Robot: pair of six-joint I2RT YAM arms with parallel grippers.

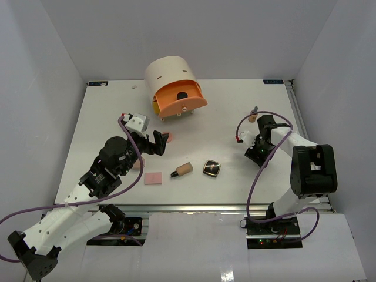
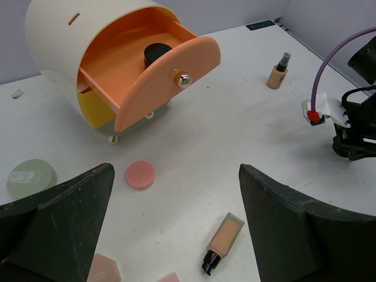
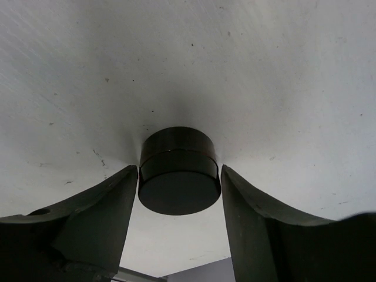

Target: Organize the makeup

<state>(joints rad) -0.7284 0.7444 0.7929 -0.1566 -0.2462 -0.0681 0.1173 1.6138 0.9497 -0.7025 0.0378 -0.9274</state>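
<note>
Right gripper (image 3: 179, 174): partly closed, my fingers flanking the small black jar (image 3: 178, 194) and seeming to touch its sides (I cannot tell whether they squeeze).
Small black jar: on the table (image 1: 229, 126), right side.
Left gripper (image 2: 176, 169): spread wide, holding nothing, above the pink round compact (image 2: 140, 175).
Orange drawer (image 2: 117, 67): pulled out, second black jar (image 2: 157, 54) inside.
Tan bottle (image 2: 223, 239): lying near my left fingers.

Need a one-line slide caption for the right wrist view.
Right gripper straddles a small black round jar standing on the white table, one finger close at each side; contact unclear.
</note>
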